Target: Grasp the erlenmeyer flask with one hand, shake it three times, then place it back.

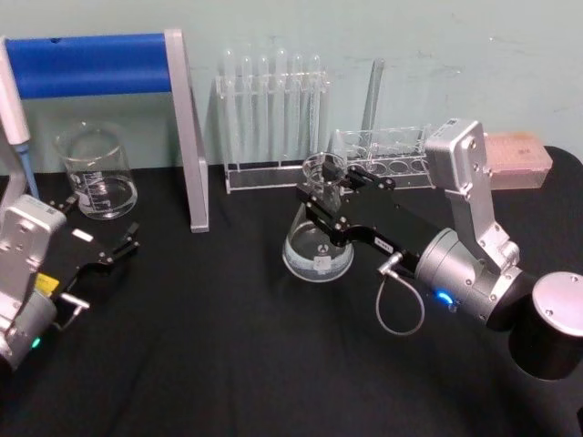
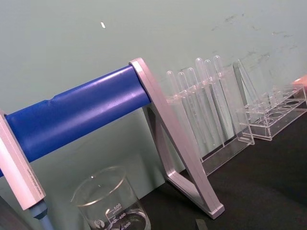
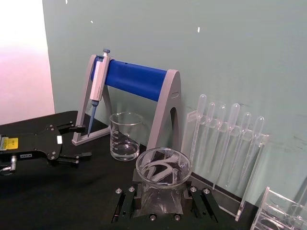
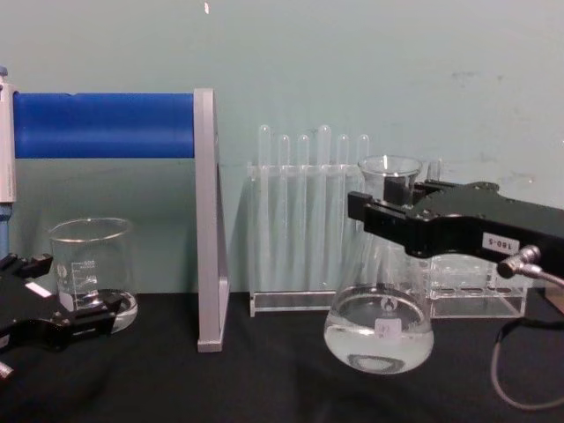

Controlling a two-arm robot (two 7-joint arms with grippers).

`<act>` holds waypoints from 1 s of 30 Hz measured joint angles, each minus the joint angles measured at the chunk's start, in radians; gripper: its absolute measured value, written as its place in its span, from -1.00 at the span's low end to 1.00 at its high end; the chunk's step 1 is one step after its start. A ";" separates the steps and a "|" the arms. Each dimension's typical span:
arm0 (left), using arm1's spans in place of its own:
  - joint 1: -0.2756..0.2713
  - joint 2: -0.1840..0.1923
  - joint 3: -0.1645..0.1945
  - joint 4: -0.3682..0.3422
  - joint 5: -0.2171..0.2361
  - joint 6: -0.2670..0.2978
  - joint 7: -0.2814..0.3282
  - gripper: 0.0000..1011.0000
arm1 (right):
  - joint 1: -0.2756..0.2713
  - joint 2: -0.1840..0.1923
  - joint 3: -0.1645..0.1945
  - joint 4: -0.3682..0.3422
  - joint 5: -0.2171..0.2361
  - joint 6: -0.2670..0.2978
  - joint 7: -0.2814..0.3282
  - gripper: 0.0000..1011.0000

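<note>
The right claw (image 1: 330, 193) pinches the neck of the flask (image 1: 317, 250), which holds a little clear liquid near the centre of the black surface (image 1: 228, 346). A tube rack (image 1: 271, 109) stands at its 12 o'clock. At 9 o'clock the left claw (image 3: 76, 142) is spread beside a beaker (image 1: 96, 173).

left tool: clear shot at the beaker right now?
Likely yes. The left tool sits open just short of the beaker, nothing between them; the right tool is away gripping the flask.
</note>
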 joint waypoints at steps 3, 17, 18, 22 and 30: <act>0.000 0.000 0.000 0.000 0.000 0.000 0.000 0.98 | 0.001 0.003 -0.003 -0.001 0.003 -0.001 -0.001 -0.10; 0.000 0.000 0.000 0.000 0.000 0.000 0.000 0.98 | 0.009 0.003 -0.014 0.028 0.010 -0.025 -0.007 -0.10; 0.000 0.000 0.000 0.000 0.000 0.000 0.000 0.98 | 0.010 0.002 -0.015 0.032 0.011 -0.029 -0.005 -0.10; 0.000 0.000 0.000 0.000 0.000 0.000 0.000 0.98 | 0.018 -0.002 -0.022 0.058 0.014 -0.047 0.006 -0.10; 0.000 0.000 0.000 0.000 0.000 0.000 0.000 0.98 | 0.031 -0.008 -0.034 0.105 0.014 -0.081 0.022 -0.10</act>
